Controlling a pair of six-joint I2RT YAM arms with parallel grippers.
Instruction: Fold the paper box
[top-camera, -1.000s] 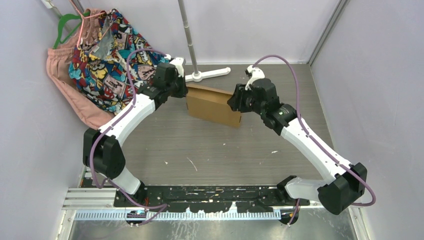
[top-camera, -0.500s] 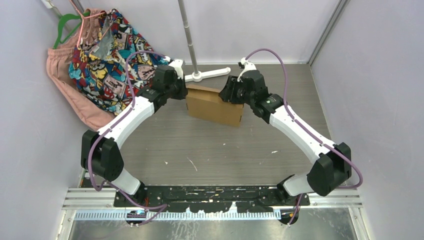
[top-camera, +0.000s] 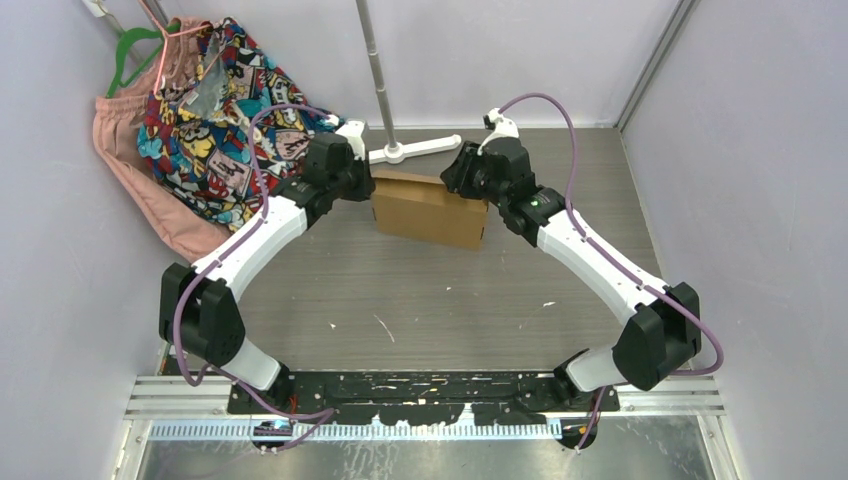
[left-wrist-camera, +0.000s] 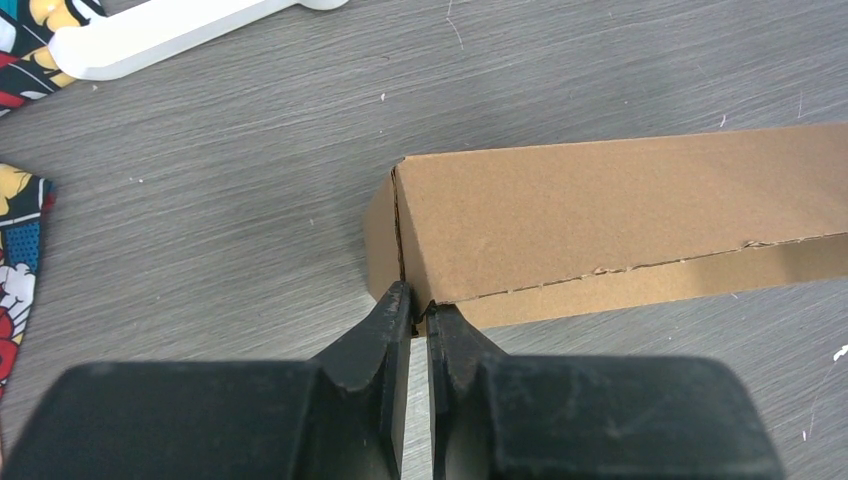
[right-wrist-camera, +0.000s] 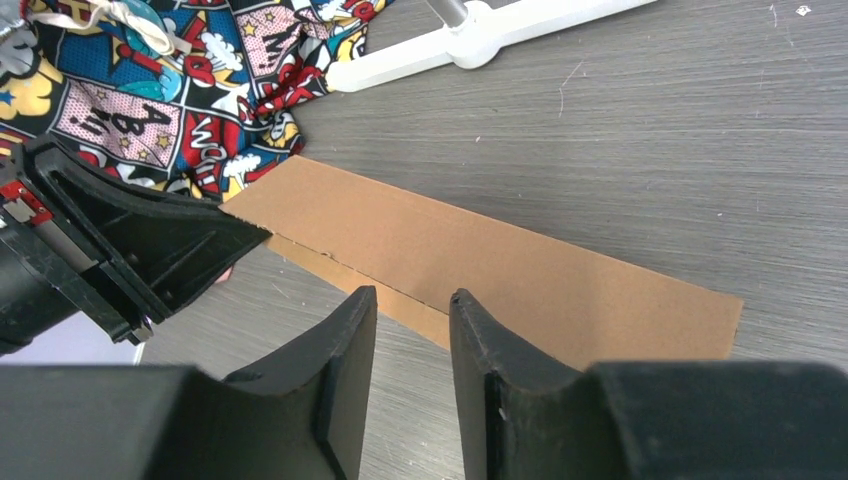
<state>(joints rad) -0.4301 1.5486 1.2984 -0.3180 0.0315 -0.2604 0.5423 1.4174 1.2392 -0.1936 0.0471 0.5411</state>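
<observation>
Box (top-camera: 430, 210) is folded up into an upright brown corrugated box shape with a ragged perforated line along one long edge. It's parked mid-far on the grey wood-grain table (top-camera: 450, 290) and it's partly open, so some of the inside shows. Left gripper (left-wrist-camera: 418, 305) is nearly closed at its left corner; a pinch can't be confirmed. Right gripper (right-wrist-camera: 412, 300) is held narrowly parted over the right end.

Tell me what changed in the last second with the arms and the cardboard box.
The right arm swung inward and farther from its base, carrying the right fingers, open, from the right end of the folded brown corrugated cardboard box to its far right corner. Nothing was visibly grasped or released. The box stayed put; the left fingers stayed nearly closed at its left corner.
</observation>
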